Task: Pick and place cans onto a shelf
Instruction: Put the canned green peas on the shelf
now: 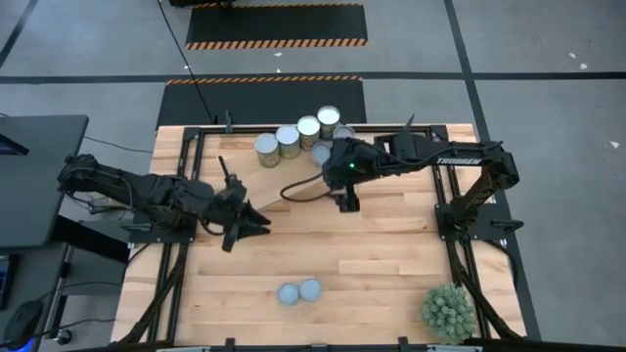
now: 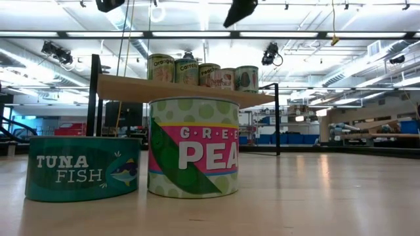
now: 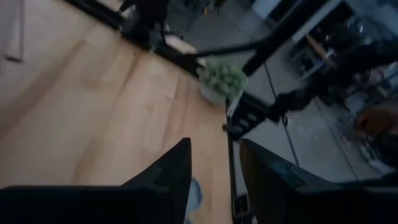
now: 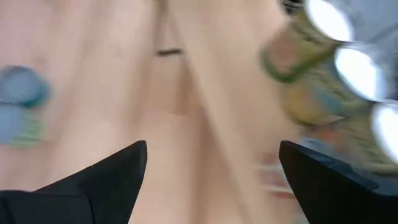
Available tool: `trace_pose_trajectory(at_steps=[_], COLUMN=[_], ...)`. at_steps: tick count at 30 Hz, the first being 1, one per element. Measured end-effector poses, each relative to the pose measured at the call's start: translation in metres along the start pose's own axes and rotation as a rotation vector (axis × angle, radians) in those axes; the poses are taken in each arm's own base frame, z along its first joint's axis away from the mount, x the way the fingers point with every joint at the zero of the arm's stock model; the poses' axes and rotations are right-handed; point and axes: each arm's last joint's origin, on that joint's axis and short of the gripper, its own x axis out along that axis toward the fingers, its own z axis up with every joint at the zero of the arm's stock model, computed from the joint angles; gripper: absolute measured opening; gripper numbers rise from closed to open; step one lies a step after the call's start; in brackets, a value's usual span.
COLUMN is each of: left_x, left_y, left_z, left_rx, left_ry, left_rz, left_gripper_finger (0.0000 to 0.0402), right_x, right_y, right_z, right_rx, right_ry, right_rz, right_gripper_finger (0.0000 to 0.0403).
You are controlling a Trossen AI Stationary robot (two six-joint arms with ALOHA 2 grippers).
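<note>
Step in hand: a gap between placings, as I judge it; neither gripper carries a can, and two cans are not yet on the shelf.

Shelf: the light wooden shelf stands on black legs at about 12 o'clock on the bench; a row of cans sits along its far edge, four silver tops plus what look like two duller ones beside the right arm (partly hidden, so the count is tentative).

Cans left: the tuna can and the peas can stand touching each other at about 6 o'clock on the bench, near its front edge.

Right gripper: the right gripper hangs just in front of the shelf near bench centre, fingers spread wide with nothing between them in its wrist view.

Left gripper: the left gripper sits at about 9 o'clock, pointing inward, its fingers parted by a narrow gap and holding nothing.

Next move: probably one gripper swings to the 6 o'clock pair, drops over one can and closes without knocking its neighbour, since they touch.

Writing: the low view reads "TUNA FISH" on the squat teal tuna can and "GREE… PEA" on the taller peas can; the shelf cans show "Orange" and "Carrots", the rest too small to read.

Other: a green potted plant stands at about 5 o'clock.
</note>
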Motion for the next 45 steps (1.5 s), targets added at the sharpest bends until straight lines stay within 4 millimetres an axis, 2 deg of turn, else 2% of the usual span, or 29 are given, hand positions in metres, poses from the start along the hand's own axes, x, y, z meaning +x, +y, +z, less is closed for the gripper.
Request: trace_pose_trajectory(at_steps=[14, 25, 29, 37, 41, 45], left_x=[0.049, 0.067, 0.070, 0.086, 0.098, 0.112], left_y=[-0.027, -0.051, -0.061, -0.085, -0.091, -0.090], left_z=[-0.044, -0.076, -0.081, -0.079, -0.082, -0.094], left_rx=[-0.020, -0.057, -0.061, 0.020, 0.043, 0.063], left_ry=[0.160, 0.170, 0.174, 0.209, 0.255, 0.315], left_rz=[-0.066, -0.095, -0.096, -0.077, -0.031, 0.005], left_gripper_finger=[0.0141, 0.0141, 0.0141, 0.0141, 0.0141, 0.0141], right_x=[0.004, 0.011, 0.013, 0.020, 0.021, 0.023], right_y=[0.054, 0.110, 0.127, 0.156, 0.163, 0.170], right_z=[0.000, -0.010, -0.019, -0.033, -0.040, -0.047], right_rx=[0.121, 0.203, 0.231, 0.256, 0.297, 0.349], right_ry=[0.003, 0.019, 0.051, 0.063, 0.087, 0.114], right_rz=[0.152, 0.194, 0.197, 0.233, 0.176, 0.166], right_gripper_finger=[0.0373, 0.0373, 0.0373, 0.0373, 0.0373, 0.0373])
